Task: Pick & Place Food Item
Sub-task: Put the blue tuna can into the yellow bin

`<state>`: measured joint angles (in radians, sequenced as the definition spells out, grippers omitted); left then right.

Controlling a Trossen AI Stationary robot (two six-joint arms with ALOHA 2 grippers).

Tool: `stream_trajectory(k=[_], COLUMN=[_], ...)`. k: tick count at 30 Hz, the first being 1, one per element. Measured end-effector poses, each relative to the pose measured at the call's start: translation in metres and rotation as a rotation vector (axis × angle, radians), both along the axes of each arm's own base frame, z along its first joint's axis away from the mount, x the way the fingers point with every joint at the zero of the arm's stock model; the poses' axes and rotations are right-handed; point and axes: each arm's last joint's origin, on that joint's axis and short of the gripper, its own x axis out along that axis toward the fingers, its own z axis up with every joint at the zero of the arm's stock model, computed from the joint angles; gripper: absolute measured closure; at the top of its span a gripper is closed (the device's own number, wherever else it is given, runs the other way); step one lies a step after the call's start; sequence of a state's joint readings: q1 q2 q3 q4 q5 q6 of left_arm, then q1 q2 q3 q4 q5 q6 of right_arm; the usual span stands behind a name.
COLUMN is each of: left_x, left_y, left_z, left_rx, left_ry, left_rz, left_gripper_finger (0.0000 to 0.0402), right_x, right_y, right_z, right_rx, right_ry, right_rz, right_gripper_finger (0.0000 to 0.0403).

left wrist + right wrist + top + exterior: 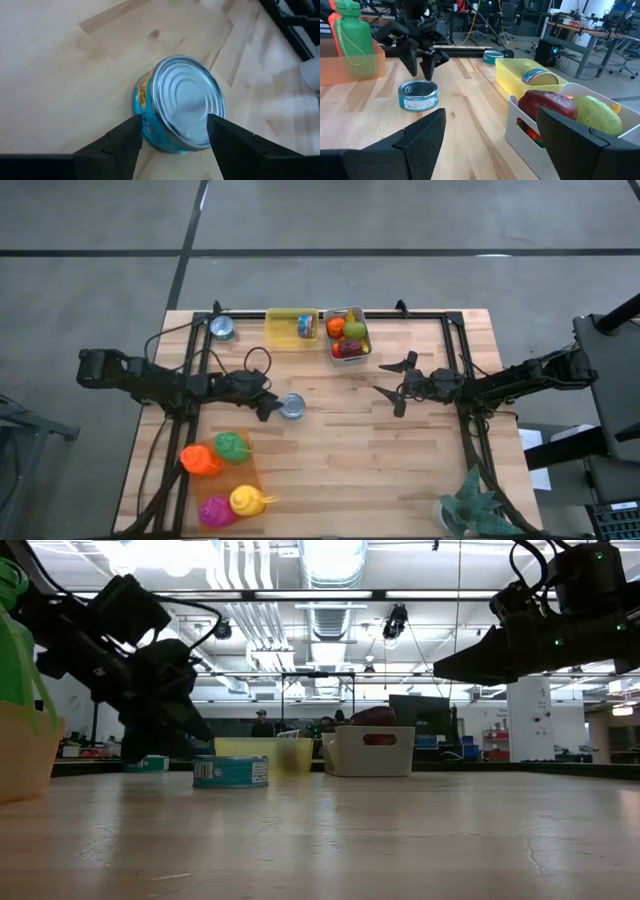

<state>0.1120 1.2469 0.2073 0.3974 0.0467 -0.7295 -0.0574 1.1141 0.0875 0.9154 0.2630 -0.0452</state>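
Closing now, your left gripper (172, 131), fingers open astride the tuna can (180, 102) mid-table, may catch only its near rim and let it slip. Your right gripper (395, 385) waits open, right of centre.

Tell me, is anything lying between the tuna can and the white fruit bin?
No: the high view shows only bare wooden table between the tuna can and the white fruit bin.
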Motion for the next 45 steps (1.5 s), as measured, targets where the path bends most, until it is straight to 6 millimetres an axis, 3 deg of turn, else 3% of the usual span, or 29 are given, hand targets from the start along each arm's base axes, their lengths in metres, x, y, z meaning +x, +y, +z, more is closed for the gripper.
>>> stream_trajectory(k=[27, 38, 45], left_x=[-0.003, 0.014, 0.019], left_y=[0.003, -0.010, -0.008], left_z=[-0.002, -0.004, -0.006], left_rx=[0.094, 0.115, 0.123], left_ry=[-0.032, 0.044, 0.071], left_rz=[0.042, -0.048, -0.011], left_gripper_finger=[0.0176, 0.0176, 0.0176], right_x=[0.000, 0.000, 0.000], right_y=[0.000, 0.000, 0.000], right_z=[0.000, 0.000, 0.000], right_rx=[0.000, 0.000, 0.000], right_ry=[0.000, 0.000, 0.000], right_rz=[0.000, 0.000, -0.001], right_gripper_finger=[0.0097, 0.0097, 0.0097])
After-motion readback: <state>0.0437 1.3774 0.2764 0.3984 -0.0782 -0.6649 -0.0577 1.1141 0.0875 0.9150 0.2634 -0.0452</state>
